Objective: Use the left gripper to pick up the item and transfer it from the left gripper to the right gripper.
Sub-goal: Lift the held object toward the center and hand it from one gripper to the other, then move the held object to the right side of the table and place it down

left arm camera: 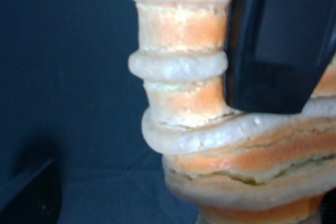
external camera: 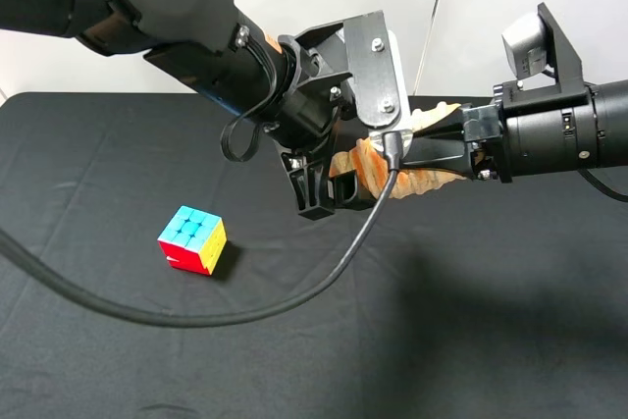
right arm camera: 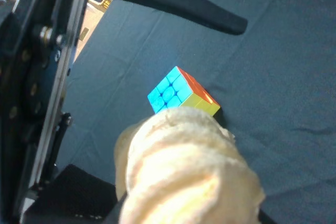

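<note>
The item (external camera: 365, 166), a tan ribbed roll, hangs in mid-air above the black table between the two arms. My left gripper (external camera: 337, 182) is open around its left end. In the left wrist view the item (left arm camera: 184, 103) fills the frame, bent, with a black finger (left arm camera: 278, 40) pressed against it. My right gripper (external camera: 427, 144) reaches in from the right, its jaws shut on the item's right end. In the right wrist view the item (right arm camera: 184, 171) lies low in the foreground, well apart from the upper finger (right arm camera: 210, 17).
A multicoloured puzzle cube (external camera: 192, 239) sits on the black cloth-covered table (external camera: 98, 144) at the left, below the arms; it also shows in the right wrist view (right arm camera: 181, 93). A loose black cable (external camera: 245, 311) loops across the table's front.
</note>
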### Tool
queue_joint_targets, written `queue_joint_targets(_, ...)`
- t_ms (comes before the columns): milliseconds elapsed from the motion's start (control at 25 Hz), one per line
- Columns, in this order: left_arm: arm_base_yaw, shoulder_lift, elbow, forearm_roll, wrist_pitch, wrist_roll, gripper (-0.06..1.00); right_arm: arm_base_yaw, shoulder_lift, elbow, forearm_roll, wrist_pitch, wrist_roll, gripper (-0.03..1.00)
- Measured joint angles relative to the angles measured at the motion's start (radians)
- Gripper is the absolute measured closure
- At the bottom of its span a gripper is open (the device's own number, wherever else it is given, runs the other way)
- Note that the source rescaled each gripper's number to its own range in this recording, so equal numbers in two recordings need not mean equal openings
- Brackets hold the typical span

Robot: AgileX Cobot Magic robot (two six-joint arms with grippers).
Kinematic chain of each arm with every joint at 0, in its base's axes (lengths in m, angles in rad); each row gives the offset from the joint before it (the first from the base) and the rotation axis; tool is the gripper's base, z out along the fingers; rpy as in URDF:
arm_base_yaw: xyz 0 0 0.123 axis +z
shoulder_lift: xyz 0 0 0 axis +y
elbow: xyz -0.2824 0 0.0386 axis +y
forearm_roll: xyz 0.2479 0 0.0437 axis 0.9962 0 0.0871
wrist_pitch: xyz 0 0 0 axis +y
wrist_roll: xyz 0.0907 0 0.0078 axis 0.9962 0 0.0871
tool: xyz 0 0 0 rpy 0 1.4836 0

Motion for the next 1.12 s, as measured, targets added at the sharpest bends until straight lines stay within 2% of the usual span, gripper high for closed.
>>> queue_joint_targets(240, 0.000, 0.000, 0.000, 0.006, 0.011, -0.005, -0.06, 0.000, 0.000, 0.000, 0.000, -0.001, 0.000, 0.92)
queue_joint_targets(360, 0.000, -0.016, 0.000, 0.057, 0.038, -0.009, -0.06, 0.000, 0.000, 0.000, 0.000, -0.001, 0.000, 0.92)
queue_joint_targets(680, 0.000, -0.150, 0.000, 0.092, 0.196, -0.127, -0.06, 0.000, 0.000, 0.000, 0.000, -0.020, 0.000, 0.92)
queue_joint_targets(840, 0.000, -0.219, 0.000, 0.159, 0.268, -0.248, -0.06, 0.000, 0.000, 0.000, 0.000, -0.020, 0.000, 0.93)
queue_joint_targets(1120, 0.000, -0.339, 0.000, 0.422, 0.425, -0.599, -0.06, 0.000, 0.000, 0.000, 0.000, -0.020, 0.000, 0.94)
